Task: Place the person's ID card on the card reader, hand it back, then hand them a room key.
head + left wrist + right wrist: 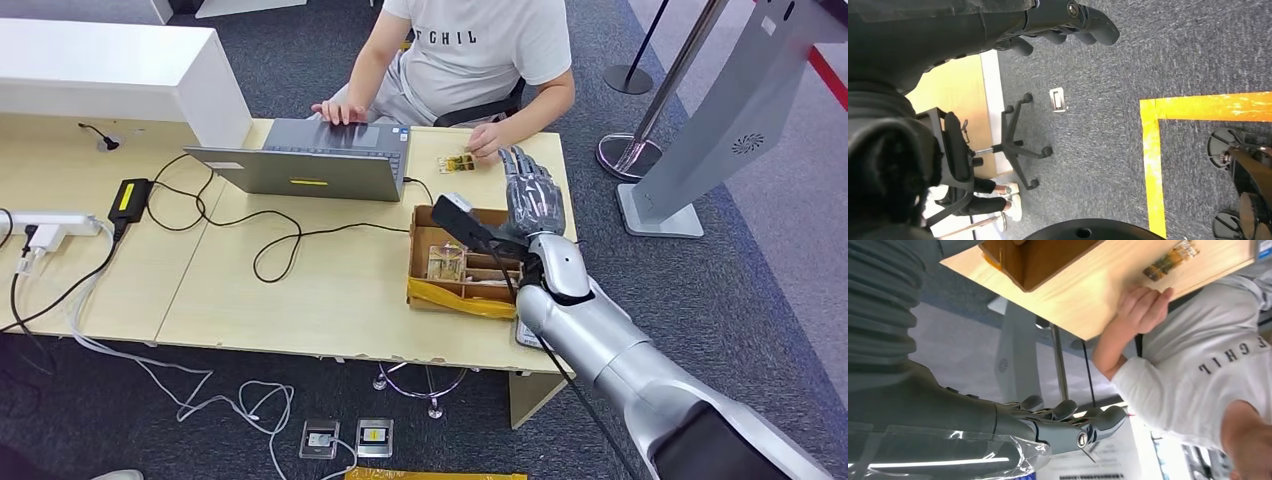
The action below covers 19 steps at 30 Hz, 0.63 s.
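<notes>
right hand (532, 193): empty, fingers extended and apart, above desk's (330, 290) right edge beside cardboard box (462, 262); card (457, 163) by person's hand (487, 143); left hand (1068, 22): fingers extended, empty

The head view was evenly and brightly lit from overhead, with soft, short shadows under the laptop (310, 160) and the cardboard box (462, 268) on the pale table (300, 300). Detail stayed sharp across the frame, with slight bending of straight lines toward the edges. In the left wrist view the left hand (1063, 22) was dark and close, a little soft. In the right wrist view the right hand (1068, 425) sat against blown-out glare, and the person's shirt (1198, 385) looked slightly blurred.
</notes>
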Tool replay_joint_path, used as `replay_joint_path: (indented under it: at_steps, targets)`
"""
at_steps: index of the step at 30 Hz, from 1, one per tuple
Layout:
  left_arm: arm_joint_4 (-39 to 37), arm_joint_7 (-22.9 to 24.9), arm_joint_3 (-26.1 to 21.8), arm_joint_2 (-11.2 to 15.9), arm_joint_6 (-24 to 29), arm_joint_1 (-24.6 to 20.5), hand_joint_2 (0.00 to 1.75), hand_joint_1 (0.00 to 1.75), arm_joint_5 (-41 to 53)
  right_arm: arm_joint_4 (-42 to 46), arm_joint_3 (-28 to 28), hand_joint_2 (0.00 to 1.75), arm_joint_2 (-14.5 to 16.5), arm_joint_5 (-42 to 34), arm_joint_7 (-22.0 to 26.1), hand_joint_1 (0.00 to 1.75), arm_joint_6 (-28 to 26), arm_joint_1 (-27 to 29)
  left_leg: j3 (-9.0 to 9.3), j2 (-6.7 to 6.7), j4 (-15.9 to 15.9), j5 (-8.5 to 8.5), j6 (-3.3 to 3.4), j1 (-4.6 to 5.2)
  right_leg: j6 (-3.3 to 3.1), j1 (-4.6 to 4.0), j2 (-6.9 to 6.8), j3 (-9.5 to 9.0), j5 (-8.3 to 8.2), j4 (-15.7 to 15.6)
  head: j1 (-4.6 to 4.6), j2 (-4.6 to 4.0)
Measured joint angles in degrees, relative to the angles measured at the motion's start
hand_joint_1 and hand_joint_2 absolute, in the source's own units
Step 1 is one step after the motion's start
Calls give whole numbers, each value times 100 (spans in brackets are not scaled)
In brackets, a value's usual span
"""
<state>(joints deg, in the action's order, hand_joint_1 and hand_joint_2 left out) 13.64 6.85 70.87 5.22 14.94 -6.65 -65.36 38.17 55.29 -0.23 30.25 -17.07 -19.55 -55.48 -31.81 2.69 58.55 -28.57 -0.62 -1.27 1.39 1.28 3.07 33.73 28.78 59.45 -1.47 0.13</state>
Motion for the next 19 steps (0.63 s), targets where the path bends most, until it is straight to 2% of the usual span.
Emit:
replay_joint_path:
  at_steps: [7, 10, 12, 19]
  targets:
    - [0, -113, -3, -7, -68, 3, 0, 0, -61, -121, -177, 175, -202, -683, -264, 0, 209, -150, -3, 3, 3, 1, 1, 2, 0, 1, -3, 4, 0, -2, 0, 0]
    - [0, -209, -10, -47, -136, 38, 0, 0, -209, -416, -559, 175, -898, -1651, -726, 0, 312, -647, -7, 11, 6, 2, 5, 9, 4, 9, -10, 4, -2, -5, -1, 0]
    - [0, -223, -16, -65, -149, 52, 0, 0, -276, -575, -726, 175, -1294, -1936, -964, 0, 289, -802, -6, 9, 7, 1, 6, 12, 5, 12, -9, 3, -3, -9, -1, 0]
    - [0, -198, -23, -79, -159, 54, 0, 0, -340, -910, -1046, 175, -2137, -2903, -1332, 0, -21, -377, -4, 10, 8, -7, 10, 7, 6, 7, -11, 3, -3, -16, 3, 0]
